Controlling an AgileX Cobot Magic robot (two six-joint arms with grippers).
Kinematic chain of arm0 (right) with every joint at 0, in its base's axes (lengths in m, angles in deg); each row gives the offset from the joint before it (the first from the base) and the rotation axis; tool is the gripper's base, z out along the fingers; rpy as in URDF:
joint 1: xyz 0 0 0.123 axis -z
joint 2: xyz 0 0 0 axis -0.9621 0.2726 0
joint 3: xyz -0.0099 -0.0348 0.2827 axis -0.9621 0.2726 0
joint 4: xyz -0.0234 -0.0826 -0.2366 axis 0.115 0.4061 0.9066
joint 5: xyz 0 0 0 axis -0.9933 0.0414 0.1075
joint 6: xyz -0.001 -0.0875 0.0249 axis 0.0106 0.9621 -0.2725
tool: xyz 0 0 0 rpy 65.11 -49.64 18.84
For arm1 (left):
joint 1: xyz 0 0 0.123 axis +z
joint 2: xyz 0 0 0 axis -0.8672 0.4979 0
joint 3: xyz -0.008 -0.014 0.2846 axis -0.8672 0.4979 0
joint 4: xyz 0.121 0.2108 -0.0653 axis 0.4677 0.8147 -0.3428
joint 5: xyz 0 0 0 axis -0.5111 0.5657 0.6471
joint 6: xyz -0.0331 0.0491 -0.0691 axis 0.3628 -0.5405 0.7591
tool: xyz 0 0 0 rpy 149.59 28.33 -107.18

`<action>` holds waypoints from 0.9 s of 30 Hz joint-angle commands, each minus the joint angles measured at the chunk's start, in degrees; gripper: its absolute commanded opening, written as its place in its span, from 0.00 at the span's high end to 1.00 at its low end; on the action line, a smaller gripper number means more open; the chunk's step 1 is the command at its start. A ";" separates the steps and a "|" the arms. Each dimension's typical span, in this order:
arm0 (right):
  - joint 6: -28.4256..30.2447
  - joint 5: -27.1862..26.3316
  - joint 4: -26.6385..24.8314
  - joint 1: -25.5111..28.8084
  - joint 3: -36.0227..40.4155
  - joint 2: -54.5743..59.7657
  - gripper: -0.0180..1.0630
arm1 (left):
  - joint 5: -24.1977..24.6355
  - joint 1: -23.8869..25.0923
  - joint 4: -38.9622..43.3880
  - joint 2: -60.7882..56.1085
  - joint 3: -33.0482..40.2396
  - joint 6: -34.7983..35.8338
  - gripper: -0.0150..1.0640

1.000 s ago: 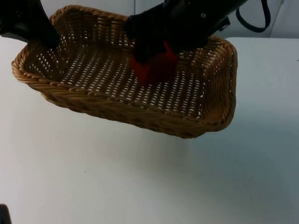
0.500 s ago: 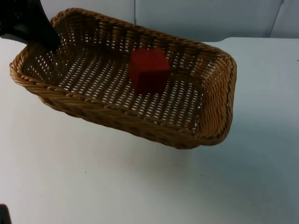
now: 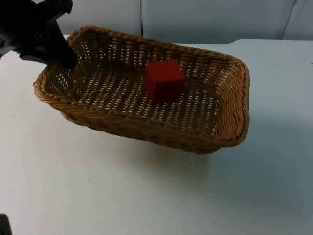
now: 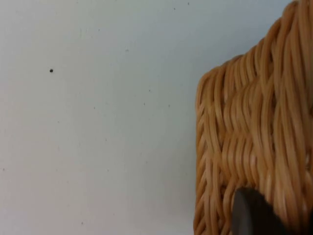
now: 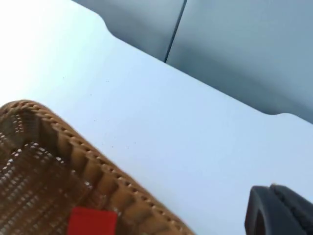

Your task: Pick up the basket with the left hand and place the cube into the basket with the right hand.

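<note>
- I am seeing the left tool (image 3: 68,58) pinching the wicker basket (image 3: 146,129) at its far left corner in the top view, fingers pressed on the rim there.
- In the left wrist view, a black fingertip (image 4: 252,215) is lying against the basket's woven wall (image 4: 254,127), with the white desk (image 4: 98,122) showing beside it.
- The red cube (image 3: 165,81) is sitting on the basket's floor, near the middle and toward the far long wall, apart from both tools.
- The basket is tilting slightly; I cannot tell whether its near wall is touching the desk (image 3: 146,196).
- The right tool's black fingertip (image 5: 279,213) is showing in the right wrist view, over the desk, looking past the basket rim (image 5: 98,166) at the cube (image 5: 92,221); I cannot tell whether it is spread or pressed together.
- The grey partition wall (image 3: 210,19) is standing behind the desk.
</note>
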 commanded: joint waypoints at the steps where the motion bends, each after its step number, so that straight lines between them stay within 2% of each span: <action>1: 0.41 0.19 -0.92 -0.04 -0.38 -0.47 0.99 | -1.67 -0.42 -6.47 1.24 0.00 -1.68 0.99; 6: 0.41 0.19 -1.05 -0.04 -0.38 -0.47 0.99 | -4.81 -0.42 -11.76 5.33 0.00 -7.11 0.99; 13: 0.41 0.19 -1.05 -0.04 -0.38 -0.47 0.99 | -5.48 -0.42 -14.59 10.34 0.00 -10.81 0.98; 15: 0.41 0.19 -1.05 -0.04 -0.38 -0.47 0.99 | -5.48 -0.42 -14.71 10.95 0.00 -14.09 0.94; 17: 0.41 0.19 -0.82 -0.04 -0.38 -0.47 0.99 | -5.77 -0.42 -14.71 11.04 0.00 -18.45 0.80; 18: 0.41 0.19 -0.82 -0.04 -0.38 -0.47 0.99 | -5.77 -0.42 -14.71 11.04 0.00 -20.65 0.70; 19: 0.41 0.19 -0.82 -0.04 -0.38 -0.47 0.99 | -5.77 -0.42 -14.71 11.04 0.00 -20.65 0.70; 20: 0.41 0.19 -0.82 -0.04 -0.38 -0.47 0.99 | -5.89 -0.42 -14.71 11.04 0.00 -22.13 0.59; 22: 0.41 0.19 -0.82 -0.04 -0.38 -0.47 0.99 | -7.37 -0.42 -14.60 11.04 0.00 -22.86 0.32; 23: 0.41 0.19 -0.82 -0.04 -0.38 -0.47 0.99 | -8.18 -0.42 -14.60 11.04 -0.11 -22.86 0.22; 24: 0.41 0.19 -0.82 -0.04 -0.38 -0.47 0.99 | -8.18 -0.42 -14.60 11.04 -0.11 -22.86 0.22; 25: 0.41 0.19 -0.82 -0.04 -0.38 -0.47 0.99 | -8.54 -0.42 -14.34 11.04 -0.34 -22.86 0.15; 27: 0.41 0.19 -0.82 -0.04 -0.38 -0.47 0.99 | -8.22 -0.42 -12.44 11.04 -2.05 -22.86 0.13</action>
